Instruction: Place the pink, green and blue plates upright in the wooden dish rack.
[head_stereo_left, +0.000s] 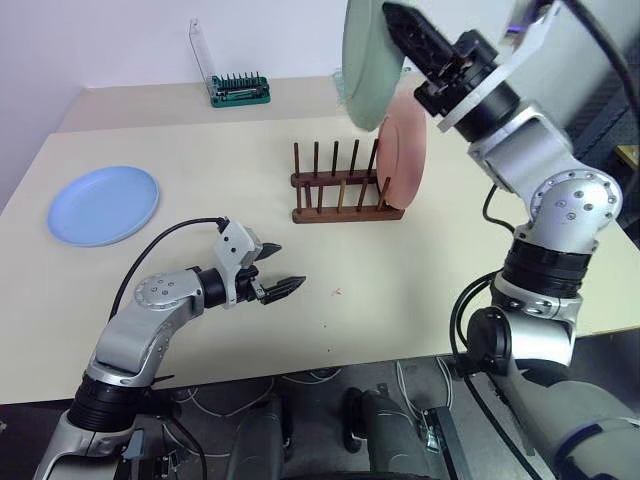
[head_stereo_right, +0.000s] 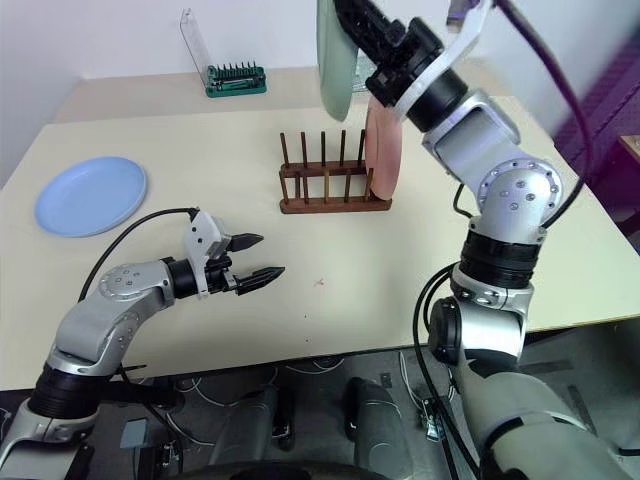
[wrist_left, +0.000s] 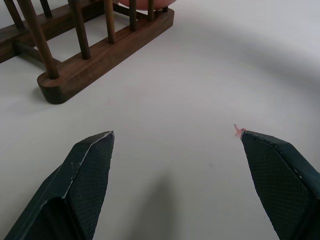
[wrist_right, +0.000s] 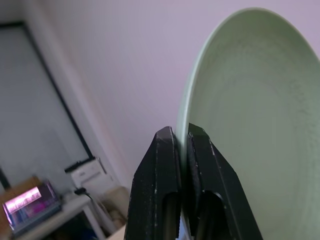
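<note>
Now, starting at your left, the blue plate (head_stereo_left: 103, 205) lies flat on the table (head_stereo_left: 420, 270), well apart from the rack. Your left gripper (head_stereo_left: 272, 268) hovers low over the table with its fingers spread wide, holding nothing. Further right, the wooden rack (head_stereo_left: 345, 186) holds the pink plate (head_stereo_left: 405, 150) upright at its right end. Your right gripper (wrist_right: 181, 145) is raised above the rack, pinching the green plate (head_stereo_left: 368, 55) by its rim.
</note>
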